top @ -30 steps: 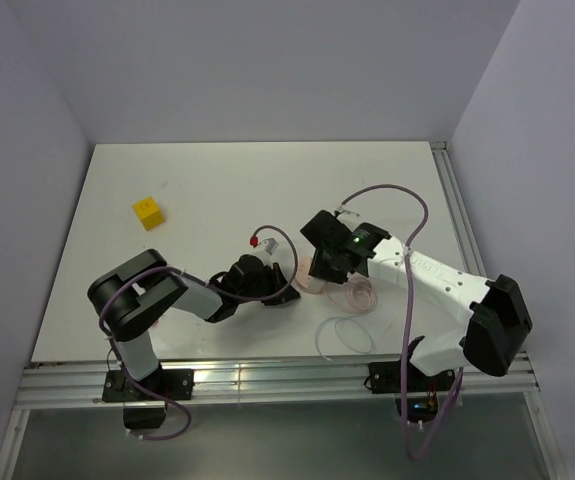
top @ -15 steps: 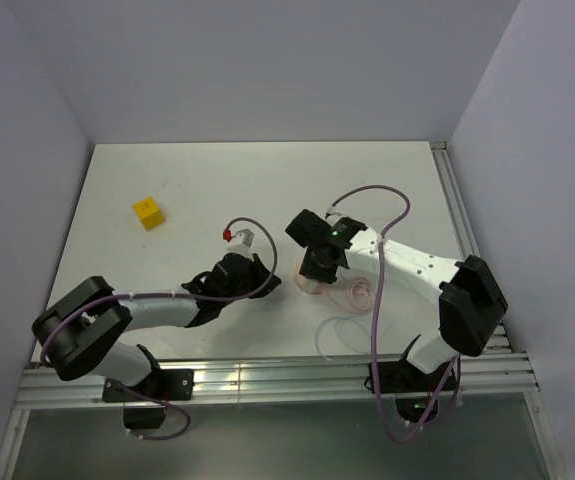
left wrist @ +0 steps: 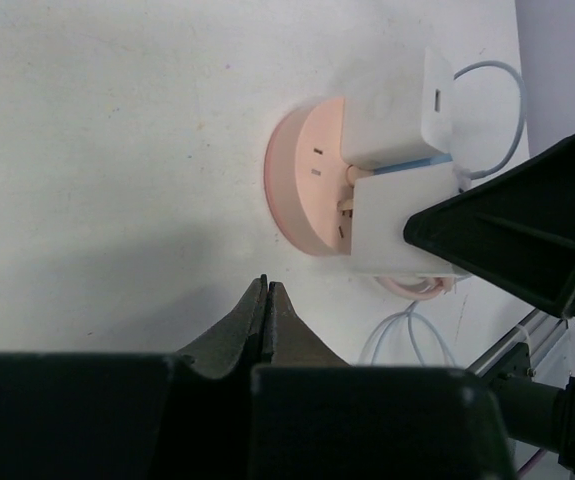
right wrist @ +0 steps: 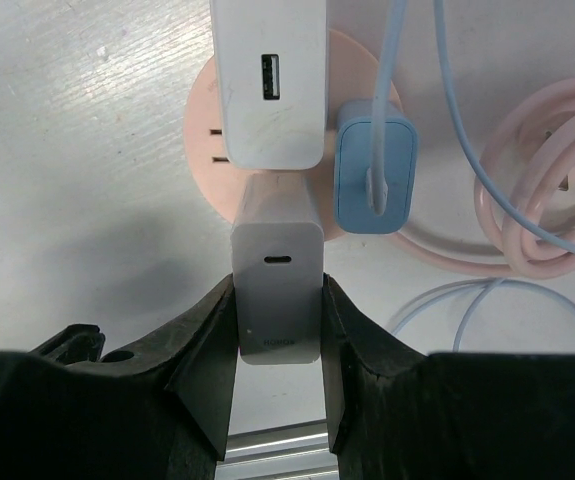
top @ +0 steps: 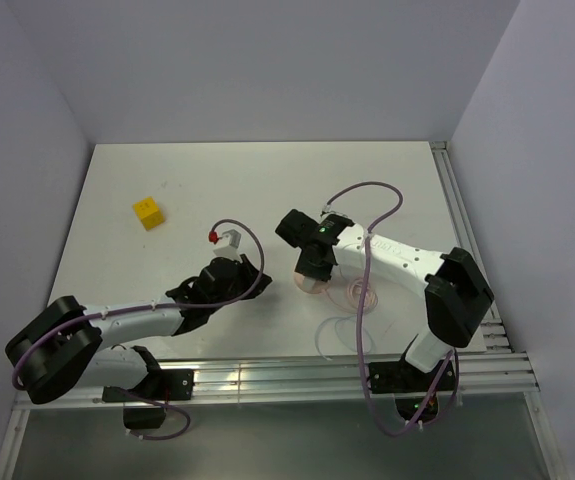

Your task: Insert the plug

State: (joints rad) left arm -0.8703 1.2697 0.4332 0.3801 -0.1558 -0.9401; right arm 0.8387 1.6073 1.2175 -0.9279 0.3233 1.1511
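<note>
The light-blue plug (right wrist: 375, 170) sits on the pink round base (right wrist: 200, 130) just right of the right claw (right wrist: 277, 300), seemingly inserted though its full seating cannot be confirmed, while that claw is clamped on the white adapter block (right wrist: 277, 262) and the left claw (left wrist: 266, 300) is pressed together, empty.

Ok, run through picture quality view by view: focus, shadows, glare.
Top external: even, diffuse light, sharp throughout, shadows faint, no glare. Left wrist: the left end effector is a dark, blurred foreground, and a soft shadow lies on the table beside the pink hub. Right wrist: the white adapter is crisp, while the right end effector gripping it shows as near-featureless black.
</note>
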